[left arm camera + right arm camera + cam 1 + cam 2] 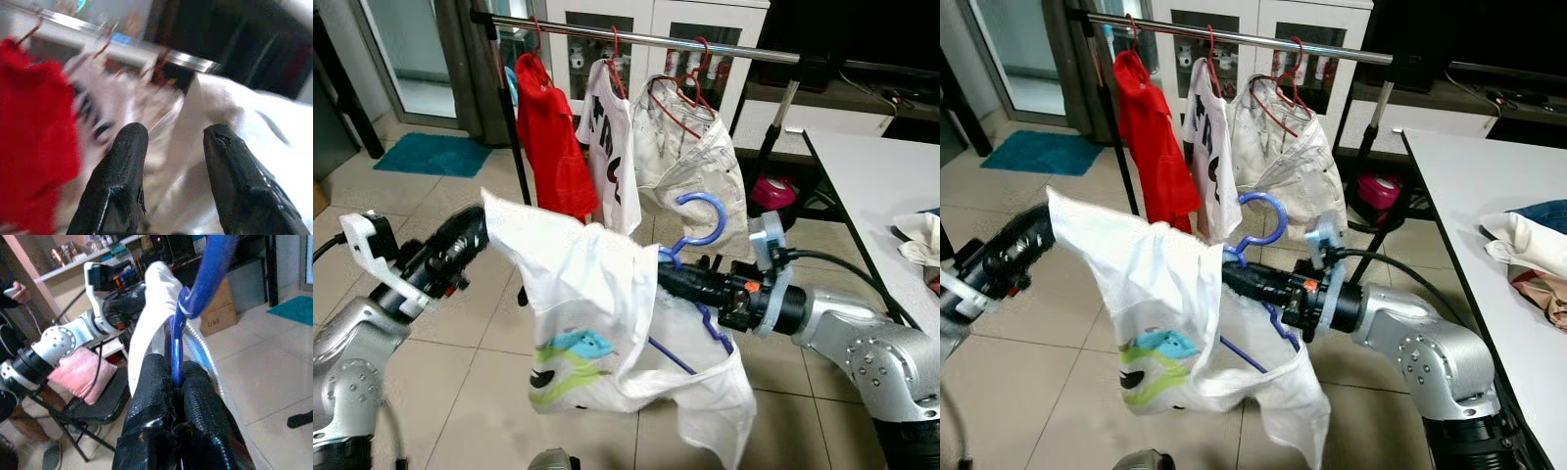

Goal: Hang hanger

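Right gripper is clamped tight on the neck of the blue hanger, hook rising at twelve o'clock from its fingertips, below the clothes rail. A white shirt drapes off the hanger toward nine o'clock, where the left gripper props up its far corner, fingers spread apart with cloth lying between them. On the rail hang a red garment and two pale ones.

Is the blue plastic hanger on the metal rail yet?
Not yet. The blue plastic hanger is pinched in the right gripper, its hook below the metal rail, white shirt draped on it.
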Controlling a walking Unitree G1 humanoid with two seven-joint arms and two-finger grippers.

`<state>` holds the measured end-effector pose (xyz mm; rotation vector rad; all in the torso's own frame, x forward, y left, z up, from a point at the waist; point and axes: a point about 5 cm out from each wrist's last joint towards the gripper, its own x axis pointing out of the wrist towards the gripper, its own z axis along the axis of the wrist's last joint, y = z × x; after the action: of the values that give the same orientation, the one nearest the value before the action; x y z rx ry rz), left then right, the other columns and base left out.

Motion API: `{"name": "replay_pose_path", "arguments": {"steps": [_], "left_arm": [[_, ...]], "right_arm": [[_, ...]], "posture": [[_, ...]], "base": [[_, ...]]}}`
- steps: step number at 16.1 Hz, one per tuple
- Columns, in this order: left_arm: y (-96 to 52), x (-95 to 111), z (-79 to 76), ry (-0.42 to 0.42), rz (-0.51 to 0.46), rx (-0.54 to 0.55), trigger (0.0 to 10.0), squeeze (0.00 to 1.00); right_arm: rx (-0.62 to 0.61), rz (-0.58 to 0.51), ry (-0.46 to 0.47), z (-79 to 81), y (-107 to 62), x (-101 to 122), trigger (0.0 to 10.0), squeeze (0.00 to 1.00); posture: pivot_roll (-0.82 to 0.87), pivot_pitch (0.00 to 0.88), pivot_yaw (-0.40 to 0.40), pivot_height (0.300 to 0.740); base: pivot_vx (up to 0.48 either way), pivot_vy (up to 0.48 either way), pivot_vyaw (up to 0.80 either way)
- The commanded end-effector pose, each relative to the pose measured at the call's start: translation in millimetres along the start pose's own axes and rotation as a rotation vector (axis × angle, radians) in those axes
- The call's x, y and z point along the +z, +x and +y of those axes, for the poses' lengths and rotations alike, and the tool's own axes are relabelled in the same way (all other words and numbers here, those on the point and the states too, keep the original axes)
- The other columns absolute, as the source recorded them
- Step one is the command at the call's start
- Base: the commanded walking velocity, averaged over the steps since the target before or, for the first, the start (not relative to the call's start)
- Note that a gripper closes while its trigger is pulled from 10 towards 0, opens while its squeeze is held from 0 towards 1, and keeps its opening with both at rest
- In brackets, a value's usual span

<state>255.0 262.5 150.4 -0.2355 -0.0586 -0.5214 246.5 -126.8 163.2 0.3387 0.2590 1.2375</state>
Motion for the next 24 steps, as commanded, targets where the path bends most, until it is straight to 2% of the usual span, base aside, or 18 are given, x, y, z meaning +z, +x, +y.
{"name": "replay_pose_path", "arguments": {"steps": [1,2,4,6,7,8,10,11,14,17,21,24], "left_arm": [[-6.2,-3,12.0,0.091,0.062,0.096,10.0,0.0],[-10.6,-2,19.0,0.115,0.077,0.145,10.0,0.0],[-17.9,1,24.9,0.129,0.085,0.174,10.0,0.0],[-19.6,16,15.7,0.037,-0.031,0.084,10.0,0.0],[-15.4,25,8.1,-0.036,-0.127,0.021,10.0,0.0],[-11.4,29,4.3,-0.077,-0.167,-0.011,10.0,0.0],[-7.0,30,1.8,-0.102,-0.168,-0.035,10.0,0.0],[0.7,23,-1.8,-0.143,-0.143,-0.071,10.0,0.0],[8.0,11,1.6,-0.155,-0.105,-0.025,10.0,0.0],[17.5,6,12.3,-0.195,-0.131,0.041,10.0,0.0],[27.7,-7,8.5,-0.219,-0.043,-0.017,10.0,0.0],[27.0,-8,4.7,-0.269,-0.06,-0.061,10.0,0.0]], "right_arm": [[0.006,0.0,-0.055,3.5,1.8,5,10.0,0.0],[0.0,0.005,-0.056,2.8,1.7,5,10.0,0.0],[-0.005,0.01,-0.059,2.2,1.4,4,10.0,0.0],[-0.016,0.002,-0.064,0.4,2.1,5,10.0,0.0],[-0.013,0.001,-0.066,0.4,2.5,5,10.0,0.0],[-0.007,0.001,-0.066,0.8,2.9,5,10.0,0.0],[0.003,0.001,-0.066,1.6,3.3,5,10.0,0.0],[0.02,0.0,-0.066,3.3,4.4,4,10.0,0.0],[0.033,-0.006,-0.068,5.5,4.9,5,10.0,0.0],[0.043,-0.007,-0.07,6.8,4.6,5,10.0,0.0],[0.051,-0.012,-0.071,8.4,6.1,6,10.0,0.0],[0.051,-0.016,-0.07,9.7,6.1,5,10.0,0.0]], "posture": [[-0.05,0.0,0.009,0.74],[-0.05,0.0,0.009,0.74],[-0.04,0.0,0.007,0.74],[-0.04,0.0,0.007,0.74],[-0.04,0.0,0.007,0.74],[-0.04,0.0,0.006,0.74],[-0.04,0.0,0.006,0.74],[-0.04,0.0,0.008,0.74],[-0.04,0.0,0.01,0.74],[-0.05,0.0,0.008,0.74],[-0.05,0.0,0.014,0.74],[-0.05,0.0,0.02,0.74]], "base": [[0.0,0.0,0.0],[0.0,0.0,0.0],[0.0,0.0,0.0],[0.0,0.0,0.0],[0.0,0.0,0.0],[0.0,0.0,0.0],[0.0,0.0,0.0],[0.0,0.0,0.0],[0.0,0.0,0.0],[0.0,0.0,0.0],[0.0,0.0,0.0],[0.0,0.0,0.0]]}}
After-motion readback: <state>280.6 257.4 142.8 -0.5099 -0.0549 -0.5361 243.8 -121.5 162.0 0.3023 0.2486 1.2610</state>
